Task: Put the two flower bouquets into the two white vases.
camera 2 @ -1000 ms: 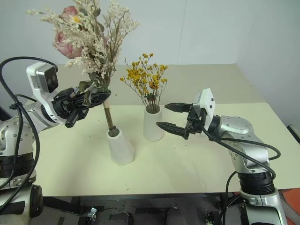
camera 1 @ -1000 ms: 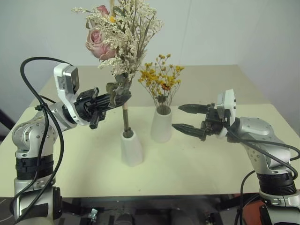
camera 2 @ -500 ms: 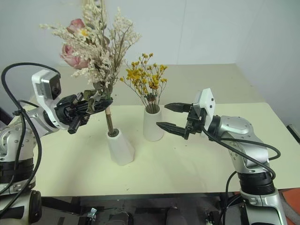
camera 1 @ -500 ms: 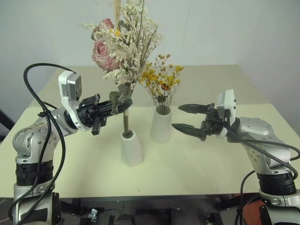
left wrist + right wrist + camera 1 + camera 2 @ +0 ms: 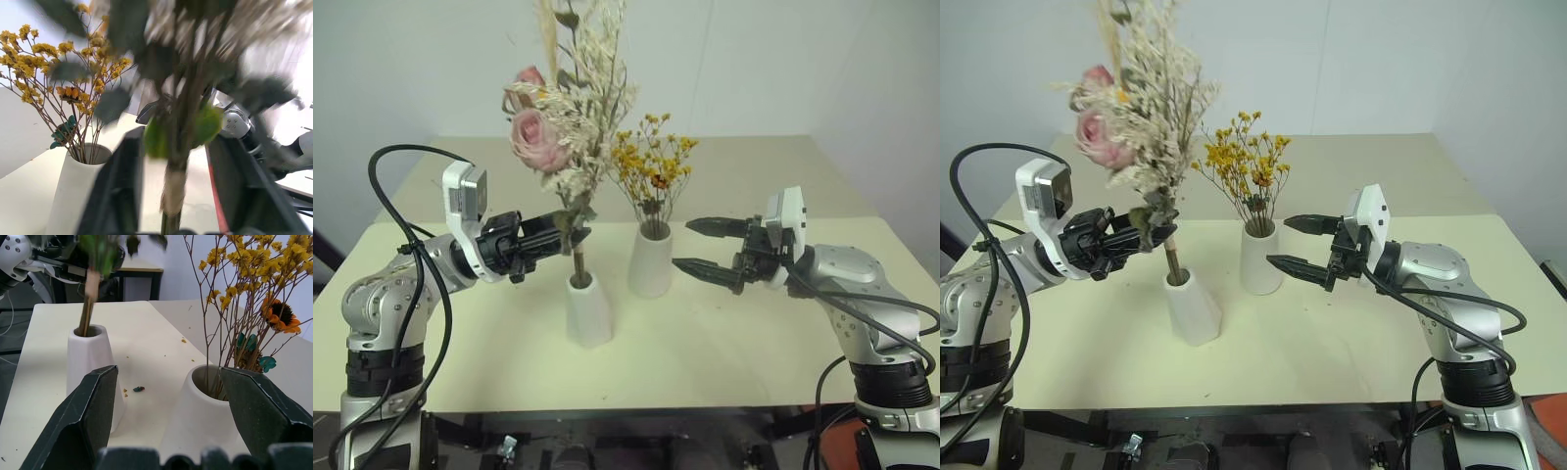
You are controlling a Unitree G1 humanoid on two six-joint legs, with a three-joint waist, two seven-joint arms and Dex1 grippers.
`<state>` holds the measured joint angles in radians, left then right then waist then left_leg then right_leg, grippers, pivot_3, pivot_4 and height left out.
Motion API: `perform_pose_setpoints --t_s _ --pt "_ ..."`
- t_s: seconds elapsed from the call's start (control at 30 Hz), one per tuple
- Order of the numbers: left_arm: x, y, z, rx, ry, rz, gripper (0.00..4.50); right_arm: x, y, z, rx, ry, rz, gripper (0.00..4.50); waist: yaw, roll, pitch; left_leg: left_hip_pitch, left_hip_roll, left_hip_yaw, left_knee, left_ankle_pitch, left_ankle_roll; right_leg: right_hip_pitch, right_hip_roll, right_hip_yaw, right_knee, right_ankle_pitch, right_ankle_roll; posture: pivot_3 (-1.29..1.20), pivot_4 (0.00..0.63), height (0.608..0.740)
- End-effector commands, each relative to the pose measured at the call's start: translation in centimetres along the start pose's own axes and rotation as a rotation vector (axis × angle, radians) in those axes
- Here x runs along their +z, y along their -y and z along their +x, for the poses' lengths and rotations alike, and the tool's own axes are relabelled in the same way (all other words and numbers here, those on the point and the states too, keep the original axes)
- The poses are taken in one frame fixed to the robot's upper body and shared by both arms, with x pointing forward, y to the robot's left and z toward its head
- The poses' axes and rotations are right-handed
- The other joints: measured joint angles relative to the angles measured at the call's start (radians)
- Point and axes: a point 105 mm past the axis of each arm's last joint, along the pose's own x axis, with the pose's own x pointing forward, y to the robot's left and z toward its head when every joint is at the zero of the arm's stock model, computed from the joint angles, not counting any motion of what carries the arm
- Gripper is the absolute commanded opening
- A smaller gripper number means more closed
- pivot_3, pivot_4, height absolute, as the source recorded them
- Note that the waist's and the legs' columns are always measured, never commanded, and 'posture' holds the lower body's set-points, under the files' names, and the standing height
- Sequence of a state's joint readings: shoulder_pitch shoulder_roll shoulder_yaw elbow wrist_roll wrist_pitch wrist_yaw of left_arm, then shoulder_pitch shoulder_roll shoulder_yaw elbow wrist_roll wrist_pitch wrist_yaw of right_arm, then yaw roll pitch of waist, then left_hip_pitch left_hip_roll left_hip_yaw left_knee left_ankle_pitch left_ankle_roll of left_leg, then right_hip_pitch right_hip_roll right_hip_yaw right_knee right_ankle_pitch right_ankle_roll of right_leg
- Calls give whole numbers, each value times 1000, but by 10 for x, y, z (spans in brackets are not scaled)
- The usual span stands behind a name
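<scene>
Standing in the shorter vase (image 5: 588,309), the rose bouquet (image 5: 563,117) had its stem between the left end effector's (image 5: 560,235) parted fingers. Yellow flowers (image 5: 651,166) already sat in the taller vase (image 5: 649,262). Right end effector (image 5: 703,247) gaped empty. Both bouquets placed; arms to clear.
</scene>
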<state>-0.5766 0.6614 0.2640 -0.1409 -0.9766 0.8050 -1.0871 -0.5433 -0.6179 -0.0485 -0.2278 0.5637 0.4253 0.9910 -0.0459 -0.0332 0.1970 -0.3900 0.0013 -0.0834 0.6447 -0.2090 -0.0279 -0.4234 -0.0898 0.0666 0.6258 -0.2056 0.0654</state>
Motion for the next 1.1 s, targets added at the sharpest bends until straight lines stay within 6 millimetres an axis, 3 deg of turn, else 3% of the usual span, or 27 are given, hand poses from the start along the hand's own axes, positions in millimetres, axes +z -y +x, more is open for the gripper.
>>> perform_pose_setpoints --t_s 0.03,0.13,0.17,0.63,0.93,1.1 --pt "8 7 0 -9 1 58 3432 10 -4 1 17 23 -33 3915 0 0 0 0 0 0 0 0 0 0 0 0 0 0 0 0 150 740" --pt "8 10 -1 -5 0 63 4395 10 -4 2 17 23 -31 3915 0 0 0 0 0 0 0 0 0 0 0 0 0 0 0 0 150 740" --pt "8 11 -2 -5 0 64 4458 11 -4 2 18 23 -31 3915 0 0 0 0 0 0 0 0 0 0 0 0 0 0 0 0 150 740" --pt "0 26 -43 167 -86 74 4458 9 -5 1 19 19 -22 3915 0 0 0 0 0 0 0 0 0 0 0 0 0 0 0 0 150 740" --pt "-14 20 -83 312 -227 118 4458 7 -3 -4 10 2 -19 3915 1 0 0 0 1 0 0 0 0 0 0 0 0 -1 0 0 150 740" --pt "-20 18 -92 305 -309 175 4458 6 0 -14 -11 -25 -18 3915 4 0 0 0 1 0 -1 0 0 0 0 0 -1 -1 -1 0 150 740"
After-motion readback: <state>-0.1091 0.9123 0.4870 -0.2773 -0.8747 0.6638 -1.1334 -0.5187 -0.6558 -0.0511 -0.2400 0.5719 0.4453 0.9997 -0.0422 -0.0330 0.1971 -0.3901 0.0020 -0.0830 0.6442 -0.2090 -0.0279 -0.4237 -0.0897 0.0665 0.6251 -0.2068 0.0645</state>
